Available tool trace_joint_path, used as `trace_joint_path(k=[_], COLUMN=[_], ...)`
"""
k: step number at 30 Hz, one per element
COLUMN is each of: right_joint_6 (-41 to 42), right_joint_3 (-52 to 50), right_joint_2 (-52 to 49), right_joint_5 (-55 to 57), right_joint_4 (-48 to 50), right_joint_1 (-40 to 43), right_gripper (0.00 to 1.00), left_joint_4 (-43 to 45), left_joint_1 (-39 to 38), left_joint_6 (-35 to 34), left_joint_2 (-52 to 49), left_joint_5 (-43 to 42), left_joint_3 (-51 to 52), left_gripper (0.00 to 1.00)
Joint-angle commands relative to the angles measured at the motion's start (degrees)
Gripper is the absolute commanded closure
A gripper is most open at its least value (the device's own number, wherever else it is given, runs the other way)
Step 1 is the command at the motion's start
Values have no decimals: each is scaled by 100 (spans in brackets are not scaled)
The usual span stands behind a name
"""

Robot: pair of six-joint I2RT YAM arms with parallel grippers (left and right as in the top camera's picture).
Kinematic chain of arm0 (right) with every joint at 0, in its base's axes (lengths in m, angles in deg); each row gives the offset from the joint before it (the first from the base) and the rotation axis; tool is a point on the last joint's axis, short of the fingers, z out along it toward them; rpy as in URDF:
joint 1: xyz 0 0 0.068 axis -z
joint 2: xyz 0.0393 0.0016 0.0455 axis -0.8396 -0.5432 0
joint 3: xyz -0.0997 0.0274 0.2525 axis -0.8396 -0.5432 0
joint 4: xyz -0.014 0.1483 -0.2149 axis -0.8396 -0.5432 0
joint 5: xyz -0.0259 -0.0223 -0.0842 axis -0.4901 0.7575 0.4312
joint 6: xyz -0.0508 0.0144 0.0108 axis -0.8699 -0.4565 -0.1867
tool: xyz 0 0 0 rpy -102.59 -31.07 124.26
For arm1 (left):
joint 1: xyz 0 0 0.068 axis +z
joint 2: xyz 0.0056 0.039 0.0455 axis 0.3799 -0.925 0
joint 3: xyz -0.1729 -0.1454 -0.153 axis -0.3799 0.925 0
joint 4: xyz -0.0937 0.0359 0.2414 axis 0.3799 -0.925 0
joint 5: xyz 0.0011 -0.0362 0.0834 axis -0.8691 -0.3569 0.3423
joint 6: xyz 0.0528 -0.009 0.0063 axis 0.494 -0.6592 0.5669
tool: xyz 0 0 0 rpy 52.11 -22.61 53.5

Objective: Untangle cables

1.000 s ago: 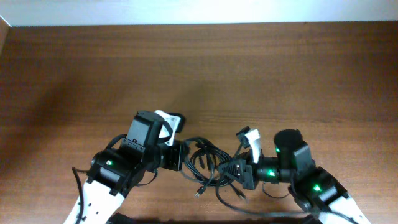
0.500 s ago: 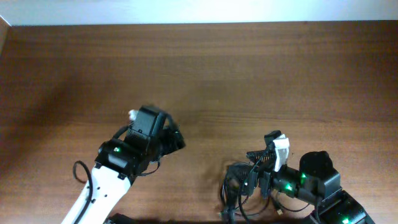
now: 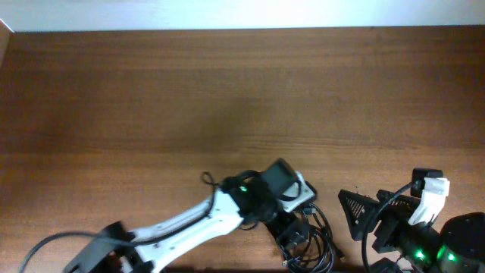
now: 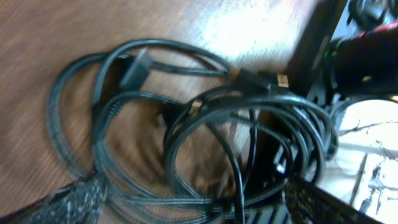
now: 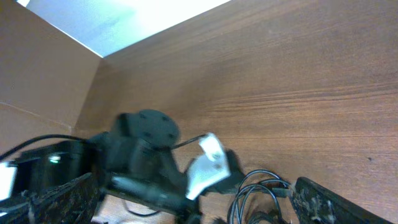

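A tangled bundle of black cables lies on the wooden table near the front edge. My left gripper hovers over the bundle's left side, open. In the left wrist view the coils with gold-tipped plugs fill the frame, and the left gripper stands wide with cable loops running between its fingers, gripping none. My right gripper stands open just right of the bundle, apart from it. In the right wrist view the right gripper is empty and the cables lie by its right finger.
The left arm reaches diagonally from the bottom left across the front of the table. Its wrist shows close ahead in the right wrist view. Bare brown table extends to the white back edge. A cardboard wall stands at the left.
Both grippers have opened and let go of the cables. The bundle now lies further right by the front edge. The left arm swung right over it; the right arm drew back right.
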Motion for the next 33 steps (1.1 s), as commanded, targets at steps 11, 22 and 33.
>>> trace_joint_path(k=[11, 22, 33], right_joint_6=[7, 262, 654], right_joint_3=[52, -942, -1672], right_joint_2=[-15, -15, -2253], right_joint_5=[-7, -684, -3005], right_joint_4=[-240, 308, 3289], right_joint_1=[15, 15, 9], right_gripper=[1, 5, 95], left_joint_4=[868, -446, -450], left_joint_1=[817, 1958, 2146], left_joint_6=[-813, -2789, -2588], left_joint_2=[518, 1851, 3814], left_joint_5=[2356, 1639, 824], left_joint_3=[-562, -610, -610], left_gripper=[100, 100, 100])
